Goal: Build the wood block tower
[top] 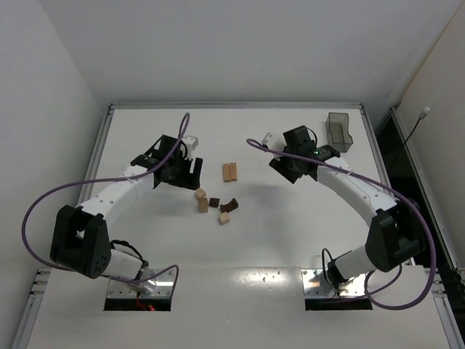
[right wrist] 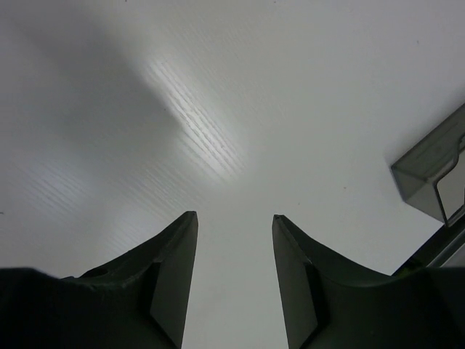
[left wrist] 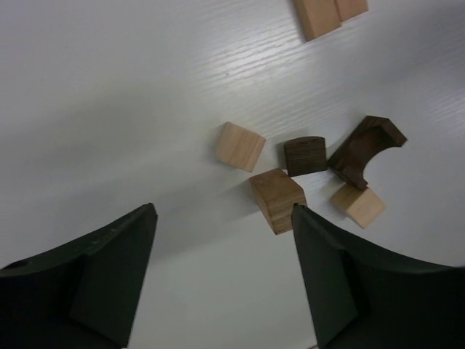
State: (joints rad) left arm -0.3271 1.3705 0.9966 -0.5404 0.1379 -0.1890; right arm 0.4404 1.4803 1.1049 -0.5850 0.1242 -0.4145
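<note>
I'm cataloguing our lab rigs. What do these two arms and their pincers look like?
The left arm and right arm match: white links, black joint housings, black shoulder blocks. A purple cable loops alongside each. The left pincer and right pincer each have two matte black fingers with flat inner faces, tapering to the tips. A green light glows on the right wrist.

Blocks point(top: 203, 206) at ctr, pair point(top: 229, 171) behind prob. touching, container point(top: 339, 133) far R.
</note>
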